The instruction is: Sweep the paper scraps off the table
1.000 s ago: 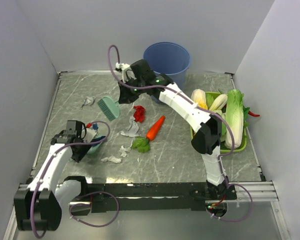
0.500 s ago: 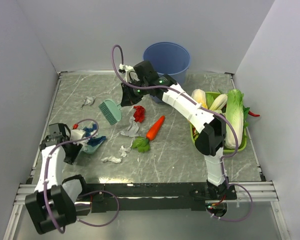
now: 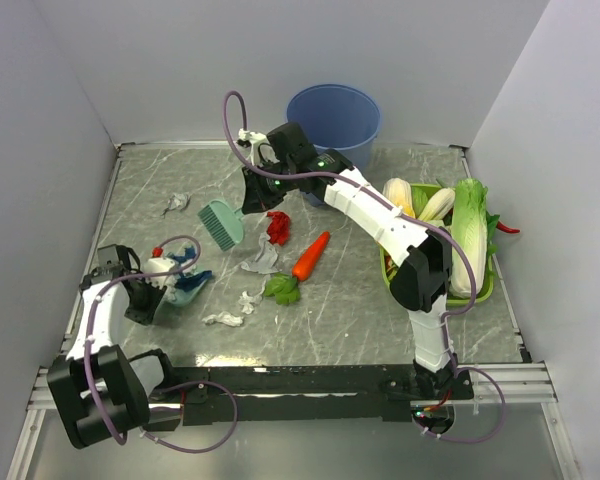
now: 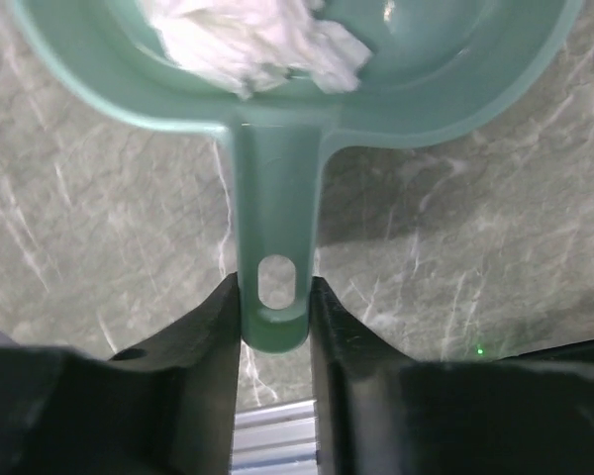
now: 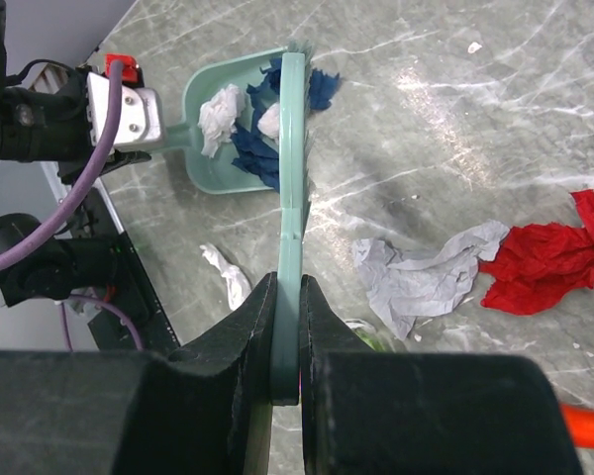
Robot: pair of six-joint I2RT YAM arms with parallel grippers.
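My left gripper (image 3: 152, 285) (image 4: 274, 312) is shut on the handle of the teal dustpan (image 3: 188, 287) (image 4: 445, 109), which rests on the table (image 3: 350, 310) at the left. White (image 4: 257, 40) and dark blue scraps (image 5: 252, 148) lie in the dustpan (image 5: 210, 158). My right gripper (image 3: 250, 197) (image 5: 288, 341) is shut on the teal brush (image 3: 220, 221) (image 5: 292, 188), held above the table. A red scrap (image 3: 277, 227) (image 5: 544, 262), a grey scrap (image 3: 262, 262) (image 5: 426, 277) and white scraps (image 3: 223, 320) (image 3: 248, 298) (image 3: 177, 203) lie loose on the table.
An orange carrot (image 3: 310, 257) with green leaves lies by the scraps. A blue bucket (image 3: 332, 115) stands at the back. A green tray (image 3: 462, 298) of vegetables sits at the right. Walls close in on three sides.
My left gripper has closed on the handle of the dustpan. The brush has shifted and turned slightly in the right gripper's hold.
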